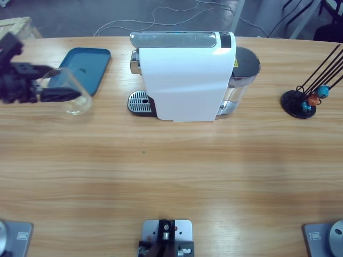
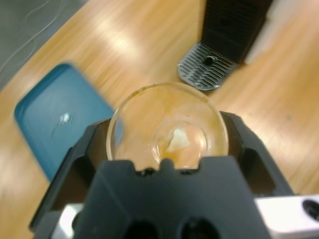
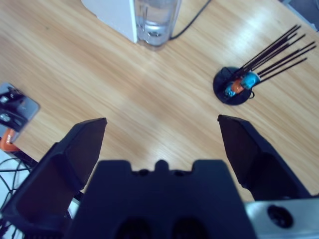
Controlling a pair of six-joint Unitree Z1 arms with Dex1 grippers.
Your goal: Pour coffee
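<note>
- The left gripper (image 1: pixel 67 92) comes in from the left edge of the table and has a small clear glass cup (image 1: pixel 72 91) clamped between its jaws, held upright so the mouth points up.
- In the left wrist view you're looking straight into that cup (image 2: pixel 167 127): both jaws are snug against its sides, and it's empty, with just the brown of the wooden table showing through the clear glass. Basically nothing pooled in there.
- A teal tray (image 1: pixel 86 67) lies flat on the table just behind the cup, at the far left.
- The white capsule coffee machine (image 1: pixel 185 75) stands in the far middle of the wooden table (image 1: pixel 171 176), with its round metal drip grate (image 1: pixel 139 101) sticking out at its left foot and the clear water tank (image 1: pixel 244 80) on its right side.
- The cup is near the grate but well short of it, off to the left.
- A black wire capsule holder (image 1: pixel 300 101) sits far right with a couple of blue and orange capsules (image 1: pixel 316 95) on it.
- The right gripper (image 3: pixel 162 144) doesn't show in the high view; its wrist camera shows the jaws spread wide over bare wood, holding nothing, capsule holder up ahead.
</note>
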